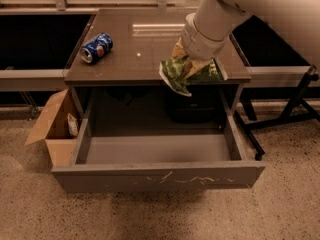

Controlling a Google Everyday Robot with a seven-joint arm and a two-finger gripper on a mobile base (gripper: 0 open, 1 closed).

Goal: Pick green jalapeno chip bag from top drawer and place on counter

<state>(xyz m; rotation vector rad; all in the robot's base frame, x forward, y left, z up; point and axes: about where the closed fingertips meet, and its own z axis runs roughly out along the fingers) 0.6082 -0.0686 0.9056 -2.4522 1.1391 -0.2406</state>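
The green jalapeno chip bag is crinkled green foil with a white edge. It hangs from my gripper over the counter's front edge, right of centre. The gripper is shut on the bag's top, and the tan fingers show between the bag and the white wrist. The top drawer is pulled out below, with a grey tray and a scratched front panel; a black case sits at its rear right. The counter is the dark glossy top behind and above the drawer.
A blue soda can lies on its side at the counter's left. An open brown cardboard box stands on the floor left of the drawer. Black table legs stand to the right. The floor is speckled.
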